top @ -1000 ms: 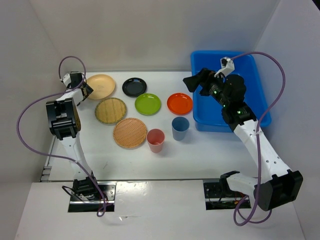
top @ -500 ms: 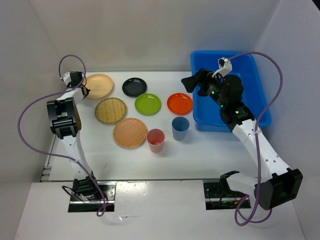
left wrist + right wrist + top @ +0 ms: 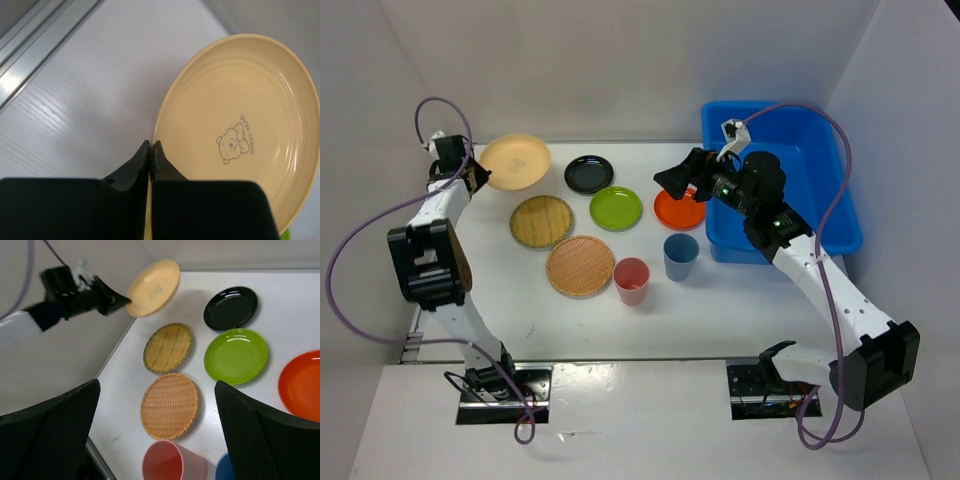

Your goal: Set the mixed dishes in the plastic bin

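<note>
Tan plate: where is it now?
Top view, far left: tan plate held aloft, rim pinched by the left gripper, just beyond the far bamboo tray.

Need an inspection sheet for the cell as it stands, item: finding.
Surface: white table, dishes spread over its far half.
Job's things: tan plate lifted and tilted; black plate, lime green plate, orange plate, two bamboo trays, pink cup and blue cup on the table; blue bin shows no dish.
Clutter: nothing seen.
Grippers: left gripper shut on the tan plate's rim; right gripper open above the orange plate.
Cables: purple cables loop free; the right one arcs over the bin.
Surroundings: white walls.
</note>
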You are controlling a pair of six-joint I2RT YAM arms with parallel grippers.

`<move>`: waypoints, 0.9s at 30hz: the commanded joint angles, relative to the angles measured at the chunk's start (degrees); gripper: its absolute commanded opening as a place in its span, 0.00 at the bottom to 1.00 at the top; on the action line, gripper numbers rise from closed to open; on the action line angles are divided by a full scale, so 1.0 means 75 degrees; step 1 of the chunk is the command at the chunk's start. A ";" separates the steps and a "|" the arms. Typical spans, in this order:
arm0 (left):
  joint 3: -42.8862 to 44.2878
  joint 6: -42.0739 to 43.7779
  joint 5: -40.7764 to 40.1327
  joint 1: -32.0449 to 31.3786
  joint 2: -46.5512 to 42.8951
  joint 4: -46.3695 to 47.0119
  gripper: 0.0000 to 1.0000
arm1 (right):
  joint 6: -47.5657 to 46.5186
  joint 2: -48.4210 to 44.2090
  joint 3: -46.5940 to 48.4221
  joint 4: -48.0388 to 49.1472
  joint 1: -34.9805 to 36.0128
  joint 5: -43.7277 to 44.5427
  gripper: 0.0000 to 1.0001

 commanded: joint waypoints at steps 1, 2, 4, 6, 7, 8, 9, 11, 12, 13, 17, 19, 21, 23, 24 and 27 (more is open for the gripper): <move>-0.0470 0.0014 0.1103 0.0167 -0.2001 0.0627 0.00 | 0.0036 0.0123 0.0258 0.0508 0.0220 -0.0410 1.00; -0.0844 0.0013 0.1339 0.0249 -0.2318 0.0629 0.00 | 0.0037 0.0123 0.0258 0.0578 0.0220 -0.0410 1.00; -0.1081 0.0095 0.1691 0.0250 -0.3173 0.0559 0.00 | 0.0235 0.0123 0.0258 0.0683 0.0290 -0.0328 1.00; -0.1245 -0.0127 0.2568 0.0250 -0.3817 0.0408 0.00 | 0.0446 0.0123 0.0095 0.1103 0.0291 -0.0503 1.00; -0.1316 -0.0127 0.2885 0.0250 -0.3983 0.0279 0.00 | 0.0447 0.0123 0.0094 0.1175 0.0291 -0.0596 1.00; -0.1316 -0.0127 0.3468 0.0250 -0.4333 0.0196 0.00 | 0.0552 0.0204 0.0175 0.1176 0.0291 -0.0597 1.00; -0.1467 -0.0197 0.3764 0.0250 -0.4534 0.0195 0.00 | 0.0634 0.0205 0.0257 0.1176 0.0291 -0.0597 1.00; -0.1854 -0.0198 0.4140 0.0075 -0.5106 0.0195 0.00 | 0.0635 0.0299 0.0549 0.1001 0.0291 -0.0597 1.00; -0.1948 -0.0116 0.4235 0.0074 -0.5284 0.0126 0.00 | 0.0704 0.0299 0.0551 0.1000 0.0291 -0.0667 1.00; -0.2030 -0.0116 0.4317 -0.0019 -0.5448 0.0125 0.00 | 0.0705 0.0299 0.0644 0.1000 0.0291 -0.0667 1.00; -0.2393 0.0118 0.4715 -0.0183 -0.6233 -0.0108 0.00 | 0.0705 0.0299 0.0330 0.1874 0.0291 -0.1541 1.00; -0.2488 0.0212 0.4996 -0.0253 -0.6398 -0.0180 0.00 | 0.0705 0.0124 0.0025 0.2218 0.0442 -0.1525 1.00; -0.2663 0.0282 0.5138 -0.0452 -0.6516 -0.0366 0.00 | 0.0705 0.0193 0.0024 0.2219 0.0735 -0.1278 1.00; -0.2757 0.0283 0.5138 -0.0756 -0.6761 -0.0472 0.00 | 0.0623 0.0357 0.0024 0.2149 0.1039 -0.1032 1.00; -0.2758 0.0352 0.5011 -0.0874 -0.6855 -0.0473 0.00 | 0.0623 0.0578 0.0093 0.2149 0.1157 -0.1031 1.00; -0.2875 0.0423 0.4485 -0.1261 -0.7078 -0.0706 0.00 | 0.0460 0.1047 0.0456 0.1974 0.1590 -0.0587 1.00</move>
